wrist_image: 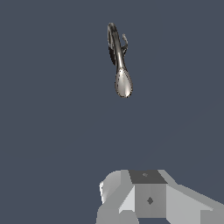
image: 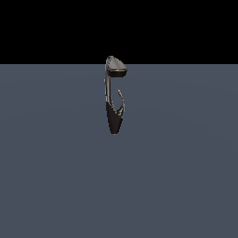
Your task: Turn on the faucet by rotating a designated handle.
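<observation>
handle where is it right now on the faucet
In the exterior view the handle is a short curved prong rising from the faucet's black base on the exterior view's right of the thin neck, well below the flat oval head. Nothing touches it.

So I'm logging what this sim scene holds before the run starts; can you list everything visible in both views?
faucet: one, black tapered base, thin grey neck, flat oval grey head; stands alone on the floor, mid-scene in the exterior view.
handle: one, light grey metal, thin curved prong; branches from the faucet's base on the exterior view's right, far shorter than the neck.
floor: one, flat slate blue-grey; under the faucet, meeting a black background.
gripper: one, light grey with a darker panel; only its body shows at the wrist view's edge, apart from the faucet; fingers not visible, and absent from the exterior view.
</observation>
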`<action>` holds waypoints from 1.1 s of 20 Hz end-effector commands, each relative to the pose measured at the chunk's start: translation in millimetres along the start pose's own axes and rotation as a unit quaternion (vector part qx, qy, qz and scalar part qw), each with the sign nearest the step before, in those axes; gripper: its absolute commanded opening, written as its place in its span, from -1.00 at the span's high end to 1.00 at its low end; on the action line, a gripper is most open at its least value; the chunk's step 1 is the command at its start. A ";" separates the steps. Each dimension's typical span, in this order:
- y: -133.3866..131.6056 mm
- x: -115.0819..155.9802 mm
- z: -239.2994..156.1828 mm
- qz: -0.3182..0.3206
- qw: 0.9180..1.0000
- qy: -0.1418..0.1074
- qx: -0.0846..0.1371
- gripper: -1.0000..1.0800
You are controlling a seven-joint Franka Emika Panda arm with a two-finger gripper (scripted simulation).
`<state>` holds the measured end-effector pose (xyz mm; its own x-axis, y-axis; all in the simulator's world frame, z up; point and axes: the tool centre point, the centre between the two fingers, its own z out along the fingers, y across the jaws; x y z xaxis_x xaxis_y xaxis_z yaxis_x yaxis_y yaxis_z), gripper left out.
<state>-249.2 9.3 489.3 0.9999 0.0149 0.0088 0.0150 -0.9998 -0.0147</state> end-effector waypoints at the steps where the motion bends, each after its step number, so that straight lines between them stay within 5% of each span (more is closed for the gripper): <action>1: 0.0 0.0 0.0 0.000 1.000 0.000 0.000 1.00; 11: 7.3 6.8 -1.7 -0.001 1.000 -0.003 -0.020 1.00; 22: 3.7 21.5 1.3 0.021 1.000 -0.012 -0.005 1.00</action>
<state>-231.5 5.1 489.1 0.9998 -0.0160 -0.0099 -0.0160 -0.9999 0.0021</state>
